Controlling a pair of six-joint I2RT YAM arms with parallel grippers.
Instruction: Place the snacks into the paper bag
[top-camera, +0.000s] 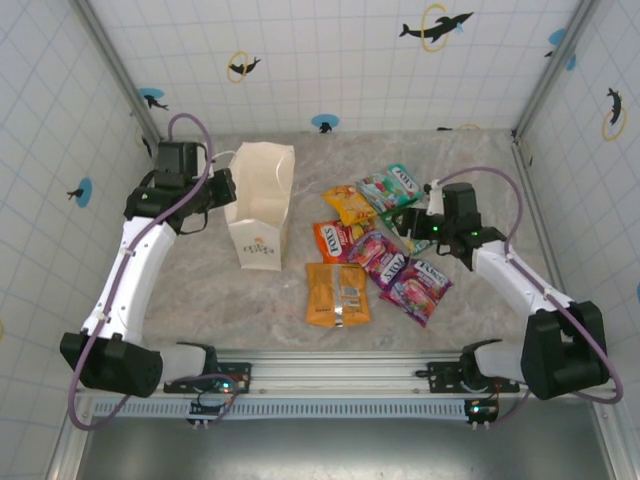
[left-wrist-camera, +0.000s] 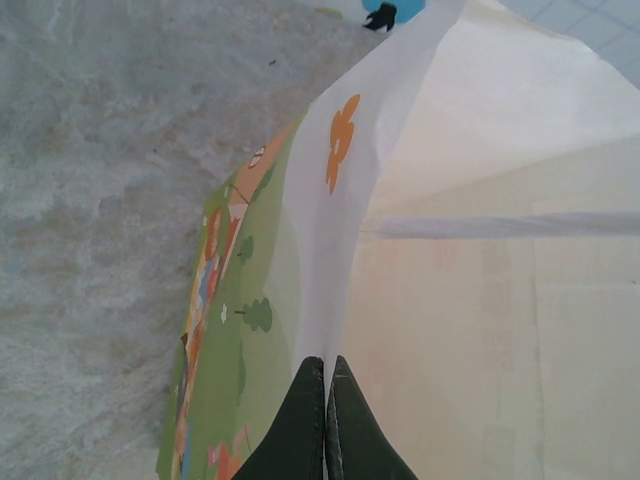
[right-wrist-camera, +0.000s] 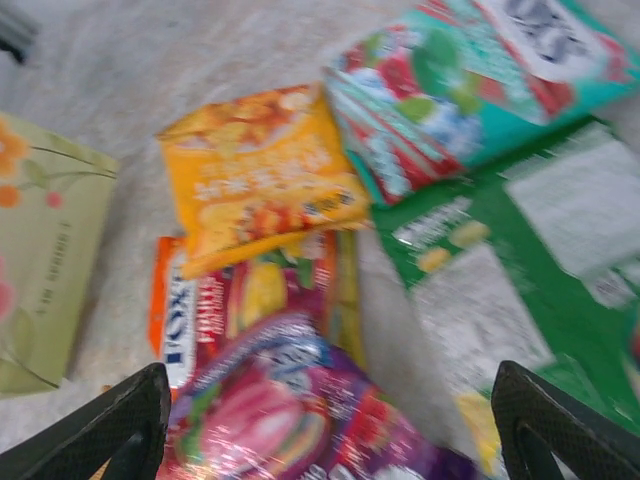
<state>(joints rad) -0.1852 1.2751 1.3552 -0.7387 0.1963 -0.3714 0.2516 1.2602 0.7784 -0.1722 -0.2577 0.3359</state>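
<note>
Right of the paper bag (top-camera: 262, 205), its thin rim pinched tight by the left gripper (left-wrist-camera: 326, 362), light, slippery, floppy snacks (top-camera: 375, 255) overlap under the wide-spread right gripper (right-wrist-camera: 328, 400); a crimped edge looks the best place to pinch.

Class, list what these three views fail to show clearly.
- Green-white packet: right wrist, blurred and cut off at the edge; top external, partly covered by the right gripper.
- Purple packet lettering: right wrist, blurred.
</note>
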